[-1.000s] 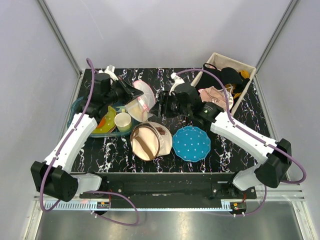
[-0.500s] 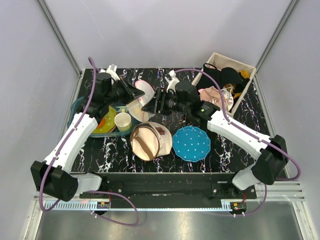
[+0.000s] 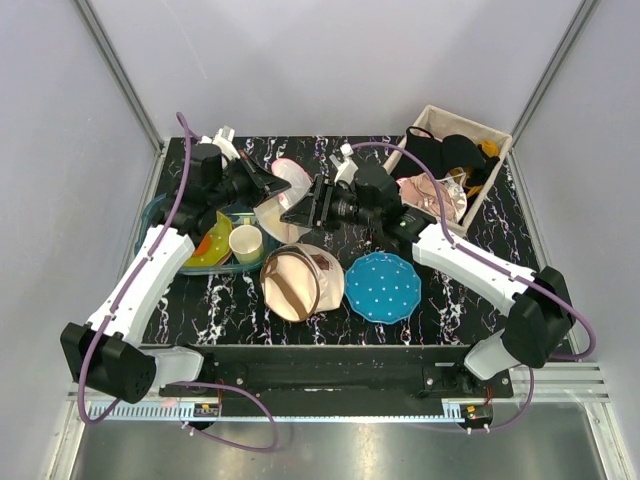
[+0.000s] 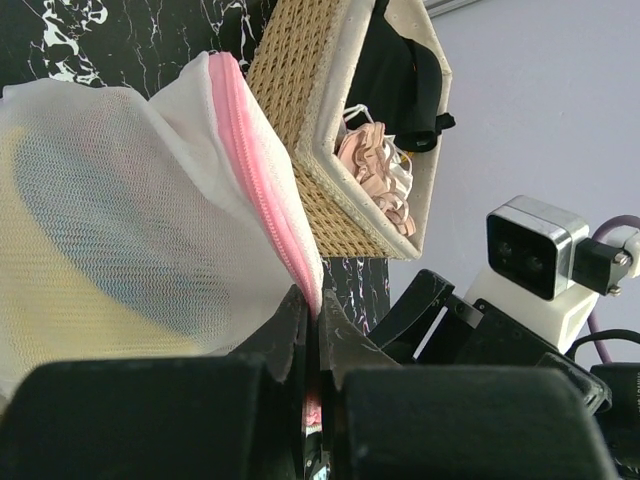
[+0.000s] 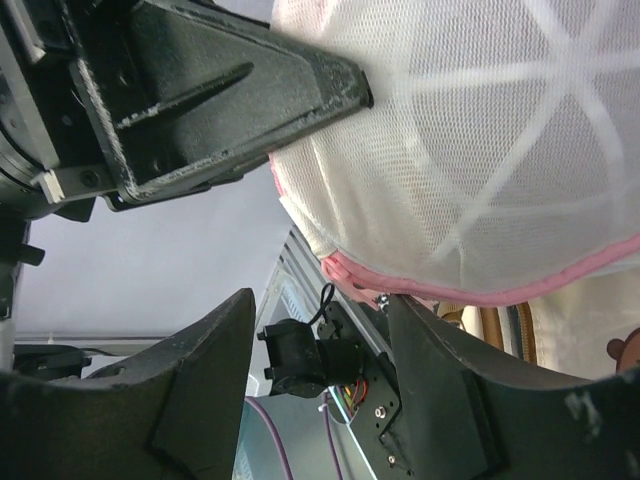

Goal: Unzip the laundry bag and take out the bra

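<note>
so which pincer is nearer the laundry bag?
Left. The left pincer is shut on the laundry bag at its pink rim; the right pincer hangs open beside its dome.

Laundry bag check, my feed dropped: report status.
Left gripper shut on round white mesh laundry bag, at its pink rim. Right gripper open, close beside it. Bag between them.

A robotics lab cell: plain grey wall panels [image 3: 330, 60] in aluminium framing [image 3: 122, 75] enclose a black marbled table [image 3: 230, 295].

Black white-veined marble tabletop [image 3: 225, 295] inside plain pale grey walls [image 3: 330, 60], aluminium corner posts [image 3: 118, 75].
</note>
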`<state>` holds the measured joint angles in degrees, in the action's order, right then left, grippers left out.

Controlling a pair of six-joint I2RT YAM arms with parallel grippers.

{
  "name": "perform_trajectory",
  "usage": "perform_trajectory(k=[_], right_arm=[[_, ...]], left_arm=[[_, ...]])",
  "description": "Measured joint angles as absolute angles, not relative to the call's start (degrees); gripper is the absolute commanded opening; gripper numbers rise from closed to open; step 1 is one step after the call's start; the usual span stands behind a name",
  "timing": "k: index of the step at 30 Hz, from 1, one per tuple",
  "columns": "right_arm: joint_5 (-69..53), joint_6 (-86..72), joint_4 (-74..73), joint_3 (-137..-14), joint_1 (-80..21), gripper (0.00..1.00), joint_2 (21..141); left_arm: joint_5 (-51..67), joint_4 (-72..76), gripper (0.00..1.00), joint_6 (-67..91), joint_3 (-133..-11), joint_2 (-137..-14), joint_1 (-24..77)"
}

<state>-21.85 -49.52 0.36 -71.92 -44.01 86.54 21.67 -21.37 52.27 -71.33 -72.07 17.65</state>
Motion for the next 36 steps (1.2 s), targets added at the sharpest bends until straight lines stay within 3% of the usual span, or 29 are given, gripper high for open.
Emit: perform_trajectory(k=[16,29,36], right_arm=[[-21.98,-51.46,3.4,-70.0,-43.07,0.43,86.54],[-20.58,-51.09,3.86,-68.64,-42.78,0.41,84.66],[-20.95,-51.07,4.99,-68.64,-42.7,0.35,84.66]], left_arm=[[22.52,-21.32,0.0,52.31,-71.33,-71.72,17.65],[22.76,-21.06,0.0,52.34,-71.33,-71.72,17.65],[22.81,-20.93,0.0,52.31,-71.33,-71.72,17.65]])
